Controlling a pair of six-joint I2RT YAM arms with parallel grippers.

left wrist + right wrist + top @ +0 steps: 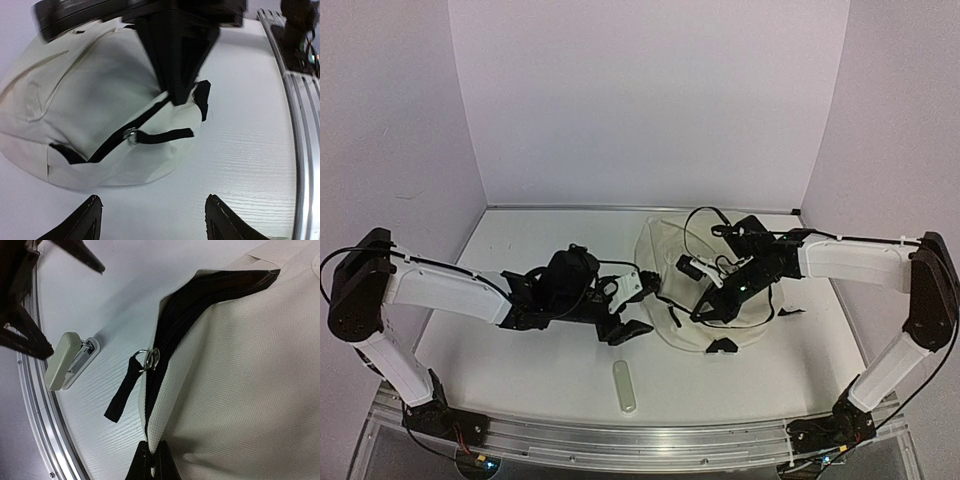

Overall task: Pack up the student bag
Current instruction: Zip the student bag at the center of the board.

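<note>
The cream student bag (665, 260) lies flat on the table at centre right, its black zipper partly open. My right gripper (703, 306) is shut on the bag's cream edge beside the zipper; in the right wrist view its fingertips (150, 462) pinch that fabric just below the zipper pull's black tab (122, 392). My left gripper (642, 308) is open and empty, low over the table just left of the bag. In the left wrist view the left gripper (152, 220) faces the bag (75, 110) and the zipper tab (165, 135).
A beige stapler (624, 386) lies on the table near the front edge, also in the right wrist view (65, 362). Black strap buckles (722, 346) stick out from the bag's near side. A metal rail (620, 440) runs along the front.
</note>
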